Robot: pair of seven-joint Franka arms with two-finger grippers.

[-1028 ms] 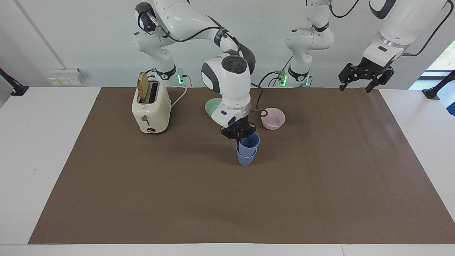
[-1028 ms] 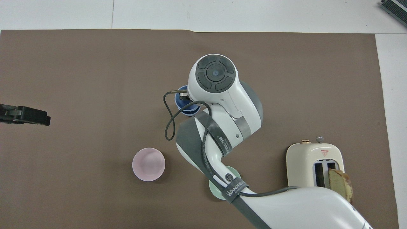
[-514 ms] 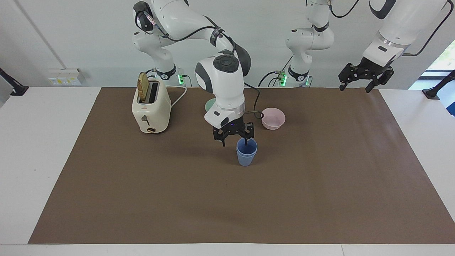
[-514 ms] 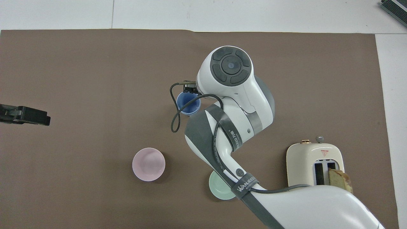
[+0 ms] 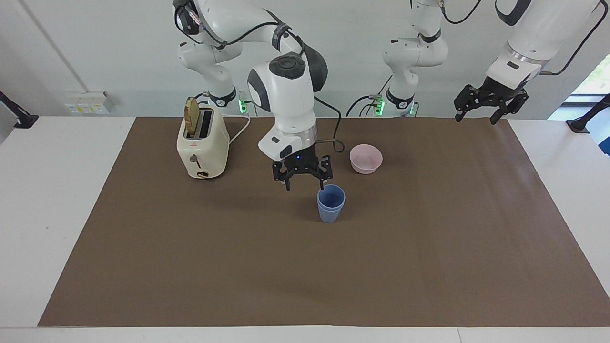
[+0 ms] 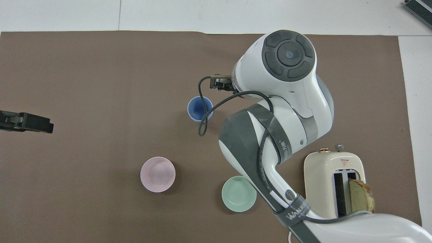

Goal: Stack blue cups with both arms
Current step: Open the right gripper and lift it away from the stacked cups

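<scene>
Blue cups (image 5: pixel 330 204) nested, standing mid-mat, farther from robots than pink bowl (image 5: pixel 366 158) and mint-green bowl (image 6: pixel 239 193). Right gripper (image 5: pixel 301 178) being held above mat beside stack, fingers spread, empty. Toaster (image 5: pixel 202 142) standing toward right arm's end. Left gripper (image 5: pixel 491 103) waiting, fingers apart.

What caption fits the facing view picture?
Right gripper hangs open above stacked blue cups; left gripper waits.

White jointed arms (image 5: pixel 286 90), grey bands, black cables.
</scene>
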